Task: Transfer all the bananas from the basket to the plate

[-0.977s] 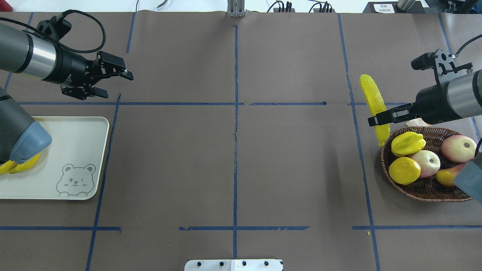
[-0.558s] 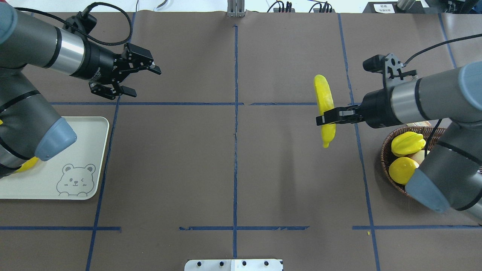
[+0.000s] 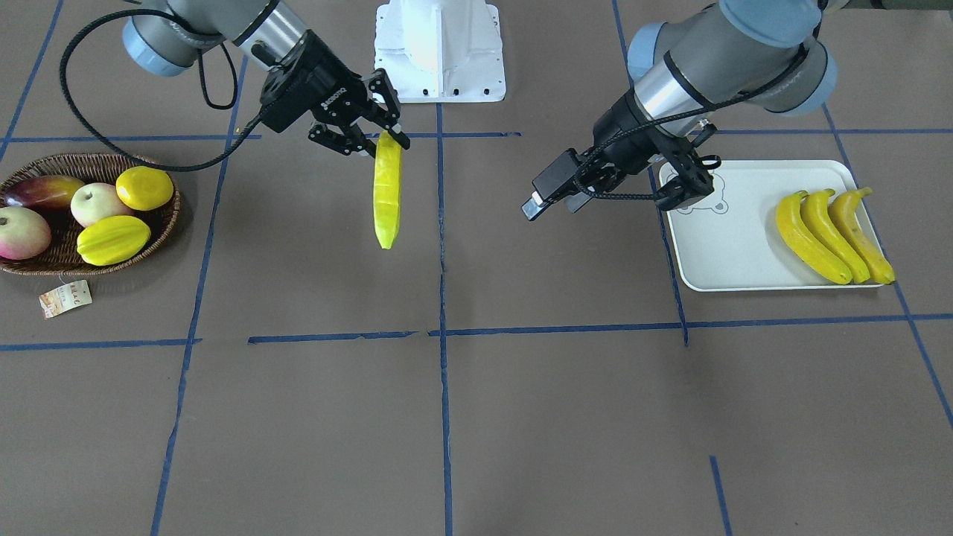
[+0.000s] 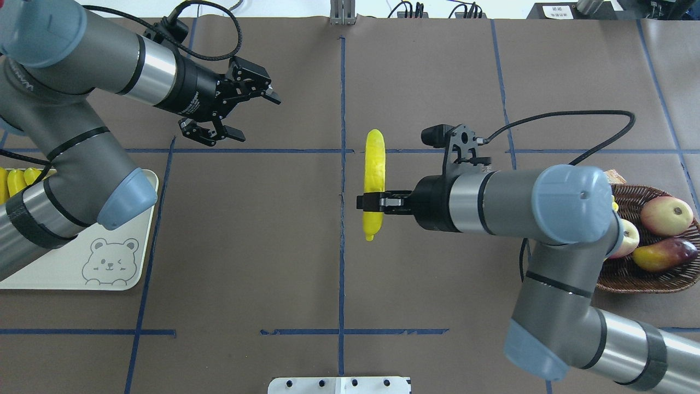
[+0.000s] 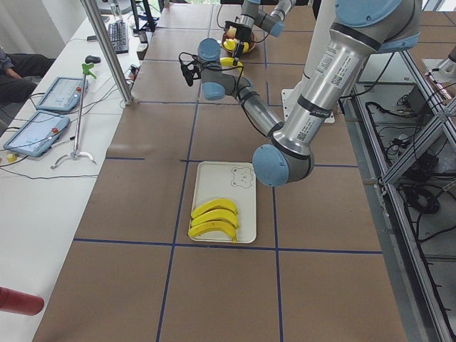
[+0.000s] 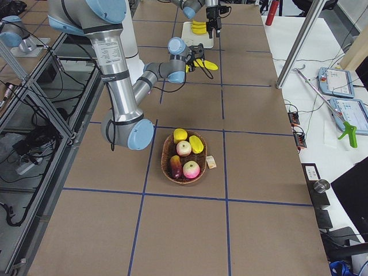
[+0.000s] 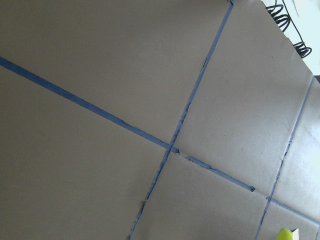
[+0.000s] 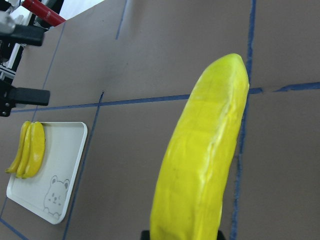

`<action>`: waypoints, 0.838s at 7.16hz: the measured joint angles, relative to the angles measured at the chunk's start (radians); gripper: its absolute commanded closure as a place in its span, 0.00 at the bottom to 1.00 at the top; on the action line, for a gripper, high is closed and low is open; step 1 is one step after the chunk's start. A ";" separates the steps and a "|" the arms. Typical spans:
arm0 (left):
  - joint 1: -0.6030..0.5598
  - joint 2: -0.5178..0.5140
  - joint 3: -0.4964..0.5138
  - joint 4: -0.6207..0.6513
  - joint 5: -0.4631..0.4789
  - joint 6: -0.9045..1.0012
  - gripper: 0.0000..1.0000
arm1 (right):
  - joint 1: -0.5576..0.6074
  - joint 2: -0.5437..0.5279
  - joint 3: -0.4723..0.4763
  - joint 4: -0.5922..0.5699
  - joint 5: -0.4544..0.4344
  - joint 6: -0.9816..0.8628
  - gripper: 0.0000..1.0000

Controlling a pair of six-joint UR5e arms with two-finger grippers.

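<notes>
My right gripper is shut on a yellow banana, held above the table's centre line; the banana fills the right wrist view. The left gripper hangs open and empty left of it, above the table behind the plate. The white plate with its bear face lies at the near left. Three bananas lie side by side on the plate's outer end. At the far right, the wicker basket holds a star fruit, a lemon, apples and a mango.
A paper tag lies on the table beside the basket. The white robot base stands at the table's robot side. Blue tape lines divide the brown table cover into squares.
The right arm has carried the banana leftward from beside the basket to the centre line. The left gripper has moved right toward the centre, still open.
</notes>
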 measured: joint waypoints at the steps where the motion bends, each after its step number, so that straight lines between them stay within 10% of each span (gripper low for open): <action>1: 0.009 -0.027 0.019 -0.001 0.004 -0.009 0.00 | -0.038 0.039 -0.021 0.000 -0.051 0.007 0.84; 6: 0.113 -0.077 0.051 -0.005 0.014 -0.013 0.01 | -0.072 0.100 -0.056 0.001 -0.094 0.014 0.84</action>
